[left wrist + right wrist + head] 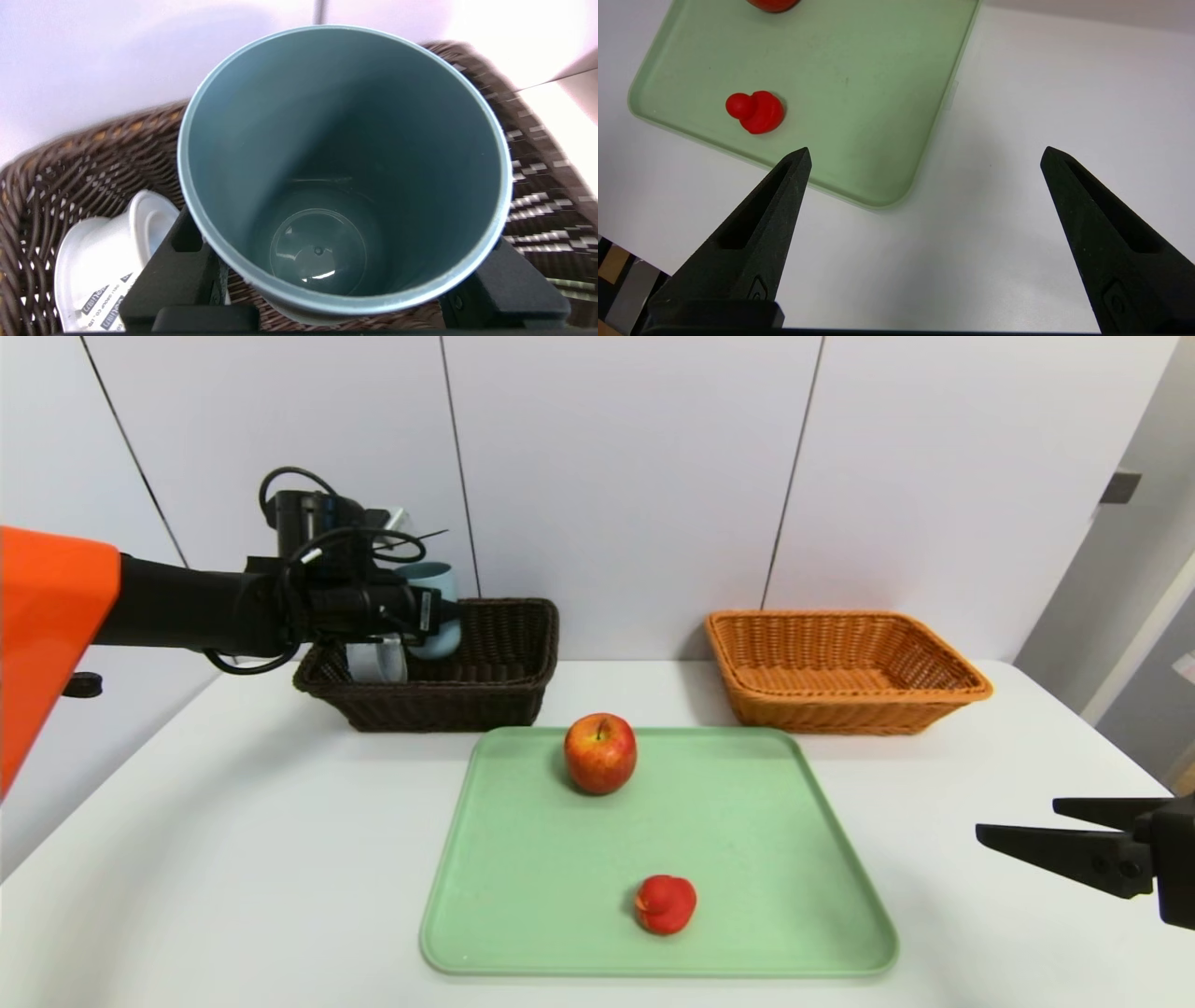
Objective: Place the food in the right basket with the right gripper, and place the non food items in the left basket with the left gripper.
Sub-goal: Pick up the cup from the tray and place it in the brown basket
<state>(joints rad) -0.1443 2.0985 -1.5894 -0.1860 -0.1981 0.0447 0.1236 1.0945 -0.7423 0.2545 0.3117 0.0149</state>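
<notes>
One cup [341, 168], blue-grey and empty, sits clamped in our left end effector [341, 298], its fingers [177, 275] pressed on either side of the wall just under the rim. We hold it above the dark basket [485, 663], with the weave directly beneath the end effector and a white lidded container [103, 261] already lying in the basket beside and below our grip.

We judge the release to be the risky part. The cup hangs above the basket floor and leans, so letting go from here could make it tip, roll against the white container, or bounce toward the rim. Lowering too far could instead press it onto that container.

Our right end effector [924, 154] waits with its fingers wide apart and empty over bare worktop [1017, 116], just beside the corner of the green tray [523, 859]. Ahead of it on the tray lie a small red duck-shaped toy [665, 903] and, farther on, an apple [600, 752]. Beyond the apple the orange basket [845, 663] stands with nothing visible inside. We could wrongly sort the red toy as food.
</notes>
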